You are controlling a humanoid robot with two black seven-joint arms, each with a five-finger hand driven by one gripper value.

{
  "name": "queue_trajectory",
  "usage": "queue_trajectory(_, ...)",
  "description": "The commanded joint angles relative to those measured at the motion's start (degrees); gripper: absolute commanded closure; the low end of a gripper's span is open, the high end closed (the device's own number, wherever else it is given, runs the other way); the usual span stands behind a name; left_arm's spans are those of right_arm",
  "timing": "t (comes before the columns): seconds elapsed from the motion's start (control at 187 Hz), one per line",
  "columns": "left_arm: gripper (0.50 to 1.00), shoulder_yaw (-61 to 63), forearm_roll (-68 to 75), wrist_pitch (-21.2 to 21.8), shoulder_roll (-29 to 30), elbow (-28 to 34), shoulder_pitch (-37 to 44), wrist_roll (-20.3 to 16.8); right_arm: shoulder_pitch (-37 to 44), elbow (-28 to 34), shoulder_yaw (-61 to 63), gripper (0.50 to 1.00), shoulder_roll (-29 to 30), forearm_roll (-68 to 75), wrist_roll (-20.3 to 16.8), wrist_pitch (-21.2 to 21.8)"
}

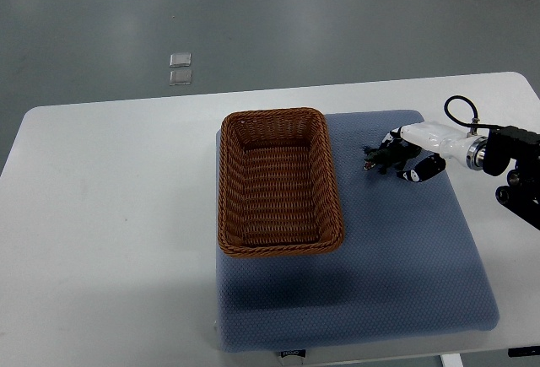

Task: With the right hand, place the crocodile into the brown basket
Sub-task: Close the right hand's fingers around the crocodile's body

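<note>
We find the right hand (413, 154) entering from the right edge and reaching leftward over the blue padded mat (396, 274), which covers the right part of the white table (110, 215). Its fingers (424, 170) are curled about the crocodile (381, 160), a small dark toy; one finger shows above the toy and the other below it, so the grip brackets the rear of the body and leaves the front end pointing toward the brown basket (226, 181). We cannot tell whether the toy rests on the mat or is raised just clear of it. The crocodile is at the mat's upper right area, to the right of the basket and apart from its rim. The basket sits on the left part of the mat with its long side running away from the robot and its interior holding nothing, which leaves the full opening available. We judge that the mat is there to stop the toy and basket sliding. We judge the task to be at the grasp stage: the transfer calls for a lift high enough to clear the woven wall, then travel leftward. The main risk is the small toy slipping from so shallow a hold.
</note>
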Motion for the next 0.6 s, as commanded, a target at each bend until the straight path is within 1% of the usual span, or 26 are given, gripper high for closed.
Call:
queue_trajectory(0.0, 0.5, 0.0, -0.01, 0.0, 0.0, 0.0, 0.07, 0.0, 0.0, 0.0, 0.0, 0.871, 0.02, 0.0, -0.01, -0.71)
queue_trajectory(0.043, 0.5, 0.0, -0.01, 0.0, 0.0, 0.0, -0.01, 0.0, 0.0, 0.0, 0.0, 0.899, -0.06, 0.0, -0.01, -0.89)
queue_trajectory(0.069, 0.5, 0.0, -0.01, 0.09, 0.0, 0.0, -0.01, 0.0, 0.0, 0.0, 0.0, 0.936, -0.06, 0.0, -0.01, -0.97)
queue_trajectory(0.075, 0.5, 0.0, -0.01, 0.09, 0.0, 0.0, -0.01, 0.0, 0.0, 0.0, 0.0, 0.936, -0.06, 0.0, -0.01, -0.97)
queue_trajectory(0.08, 0.5, 0.0, -0.01, 0.0, 0.0, 0.09, -0.01, 0.0, 0.0, 0.0, 0.0, 0.95, 0.02, 0.0, -0.01, -0.97)
queue_trajectory(0.085, 0.5, 0.0, -0.01, 0.0, 0.0, 0.09, -0.01, 0.0, 0.0, 0.0, 0.0, 0.951, 0.02, 0.0, -0.01, -0.97)
queue_trajectory(0.091, 0.5, 0.0, -0.01, 0.0, 0.0, 0.09, -0.01, 0.0, 0.0, 0.0, 0.0, 0.965, -0.06, 0.0, -0.01, -0.97)
queue_trajectory(0.096, 0.5, 0.0, -0.01, 0.0, 0.0, 0.09, -0.01, 0.0, 0.0, 0.0, 0.0, 0.965, -0.06, 0.0, -0.01, -0.97)
queue_trajectory(0.101, 0.5, 0.0, -0.01, 0.0, 0.0, 0.0, -0.01, 0.0, 0.0, 0.0, 0.0, 0.979, -0.06, 0.0, -0.01, -0.97)
queue_trajectory(0.107, 0.5, 0.0, -0.01, 0.0, 0.0, 0.0, -0.01, 0.0, 0.0, 0.0, 0.0, 0.979, -0.06, 0.0, -0.01, -0.97)
queue_trajectory(0.112, 0.5, 0.0, -0.01, 0.0, 0.0, 0.0, -0.01, 0.0, 0.0, 0.0, 0.0, 0.991, -0.06, 0.0, -0.01, -0.97)
queue_trajectory(0.123, 0.5, 0.0, -0.01, 0.0, 0.0, 0.0, -0.01, 0.0, 0.0, 0.0, 0.0, 1.0, -0.06, 0.0, -0.01, -0.97)
queue_trajectory(0.272, 0.5, 0.0, -0.01, 0.0, 0.0, 0.0, -0.01, 0.0, 0.0, 0.0, 0.0, 1.0, -0.15, 0.0, -0.01, -1.06)
queue_trajectory(0.475, 0.5, 0.0, -0.01, 0.0, 0.0, 0.0, -0.01, 0.0, 0.26, 0.09, 0.27, 1.0, -0.24, 0.44, 0.17, -3.35)
queue_trajectory(0.592, 0.5, 0.0, -0.01, 0.0, 0.0, 0.0, 0.07, 0.0, 1.32, 0.35, 0.44, 1.0, -0.24, 0.7, 0.61, -3.61)
